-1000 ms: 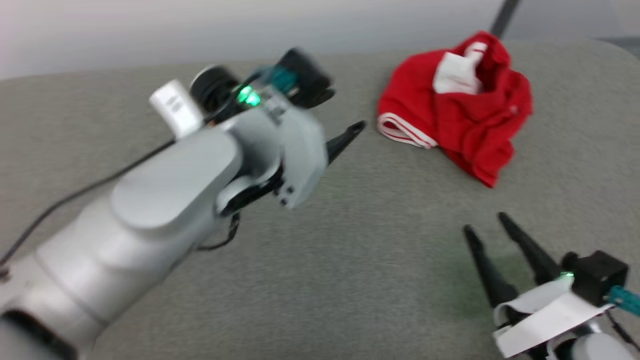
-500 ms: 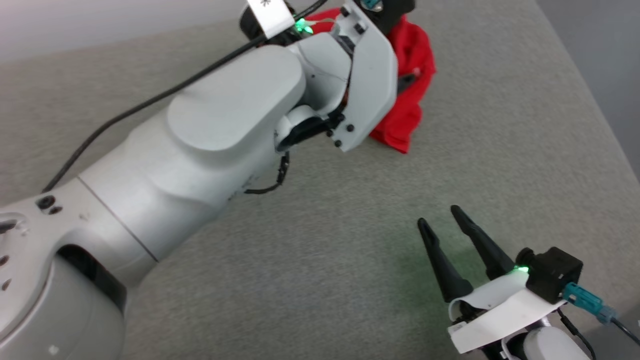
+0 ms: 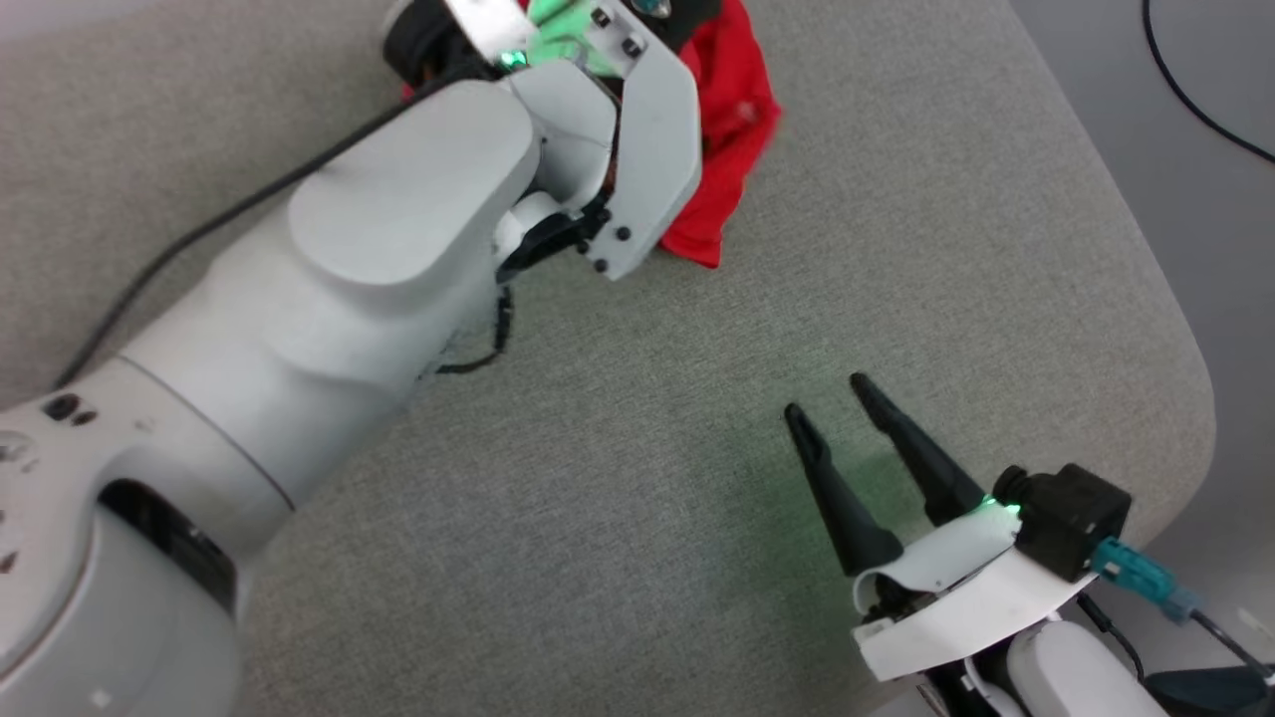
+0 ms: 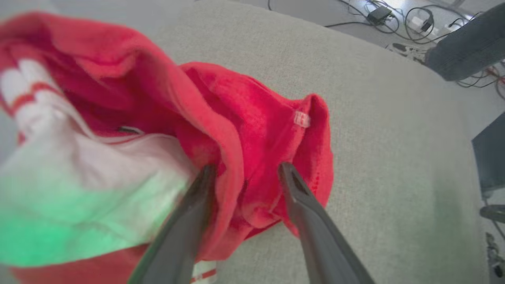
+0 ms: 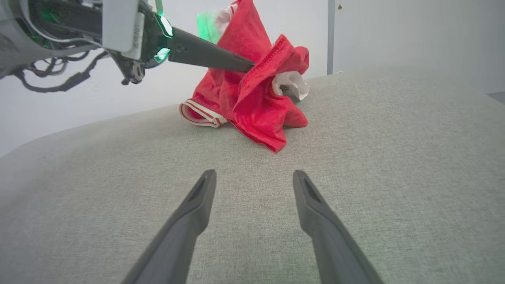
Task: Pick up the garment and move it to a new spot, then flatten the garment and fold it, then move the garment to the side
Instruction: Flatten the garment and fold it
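Note:
The garment (image 3: 732, 119) is a crumpled red shirt with white parts and striped trim, heaped at the far side of the grey padded table (image 3: 647, 498). In the left wrist view my left gripper (image 4: 244, 169) is open, its two fingers straddling a red fold of the garment (image 4: 252, 118). The right wrist view shows a left finger (image 5: 213, 55) pushed into the upper part of the garment (image 5: 252, 98), which rises to a peak there. My right gripper (image 3: 829, 398) stands open over bare table near the front right, well apart from the cloth, with nothing between its fingers (image 5: 197, 213).
My bulky left arm (image 3: 398, 229) crosses the head view and hides much of the garment. The table's rounded right edge (image 3: 1185, 378) is close to the right gripper. Beyond it lie floor cables (image 4: 394, 19) and a dark box (image 4: 465, 55).
The head camera has swung, shifting the whole picture. My left arm has reached over to the garment and its fingers now stand around a fold, slightly narrower. The right gripper has shifted and turned a little, still open.

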`<state>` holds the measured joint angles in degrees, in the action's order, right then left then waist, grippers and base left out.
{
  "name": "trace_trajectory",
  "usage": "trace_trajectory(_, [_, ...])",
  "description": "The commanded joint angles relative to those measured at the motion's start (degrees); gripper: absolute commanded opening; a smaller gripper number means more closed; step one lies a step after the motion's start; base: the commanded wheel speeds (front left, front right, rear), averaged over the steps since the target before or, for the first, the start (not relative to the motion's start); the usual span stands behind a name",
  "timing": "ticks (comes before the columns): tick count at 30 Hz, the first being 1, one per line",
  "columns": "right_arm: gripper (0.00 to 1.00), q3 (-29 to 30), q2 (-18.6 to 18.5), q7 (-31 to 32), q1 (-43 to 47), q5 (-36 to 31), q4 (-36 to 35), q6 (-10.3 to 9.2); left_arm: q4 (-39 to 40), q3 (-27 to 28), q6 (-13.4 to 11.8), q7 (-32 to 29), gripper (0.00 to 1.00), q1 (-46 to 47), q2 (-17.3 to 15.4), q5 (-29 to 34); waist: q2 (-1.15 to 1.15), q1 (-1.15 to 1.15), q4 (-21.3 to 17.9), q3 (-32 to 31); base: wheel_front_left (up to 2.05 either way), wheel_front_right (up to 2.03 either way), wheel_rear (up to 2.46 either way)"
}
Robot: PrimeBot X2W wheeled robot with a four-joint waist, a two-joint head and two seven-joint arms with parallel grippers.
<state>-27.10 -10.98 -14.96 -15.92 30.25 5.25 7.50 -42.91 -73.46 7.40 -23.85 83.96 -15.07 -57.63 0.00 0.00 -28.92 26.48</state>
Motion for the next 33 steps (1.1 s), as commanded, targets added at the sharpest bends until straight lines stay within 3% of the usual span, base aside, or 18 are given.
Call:
trace_trajectory(1, [1.00, 0.46, 0.04, -0.24, -0.36, 0.10, -0.36, -0.02, -0.26, 0.07, 0.12, 0.02, 0.00, -0.34, 0.17, -1.53, 0.00, 0.00, 0.08, 0.61, 0.00, 0.00, 0.00])
trace_trajectory(6, [1.00, 2.25, -1.06, -0.26, 1.31, -0.61, -0.78, -0.01, -0.84, 2.52, 0.12, 1.54, 0.00, 1.22, 1.59, -12.88, 0.00, 0.00, 4.16, -1.01, 0.00, 0.00, 0.00])
trace_trajectory(12, [1.00, 3.45, -2.80, -0.26, 2.60, -0.98, -1.54, -0.01, 2.66, 8.66, 0.12, 2.48, 0.00, -0.79, -1.72, -24.87, 0.00, 0.00, 10.98, -4.68, 0.00, 0.00, 0.00])
trace_trajectory(16, [1.00, 4.21, -3.87, 0.85, 3.56, -1.03, -2.49, -0.01, 5.15, 12.07, 0.12, 2.97, 0.00, -4.95, -6.82, -30.53, 0.00, 0.00, 15.03, -6.92, 0.00, 0.00, 0.00])
trace_trajectory(26, [1.00, 7.77, -5.35, 4.62, 7.57, -1.33, -6.56, -0.01, 13.14, 12.71, 0.13, 6.49, 0.00, -21.61, -24.75, -33.34, 0.00, 0.00, 21.15, -9.71, 0.00, 0.00, 0.00])
trace_trajectory(33, [1.00, 9.84, -5.96, 7.40, 9.60, -1.57, -9.79, -0.01, 21.31, 17.01, 0.13, 10.14, 0.00, -23.80, -32.51, -36.07, 0.00, 0.00, 23.82, -10.07, 0.00, 0.00, 0.00])
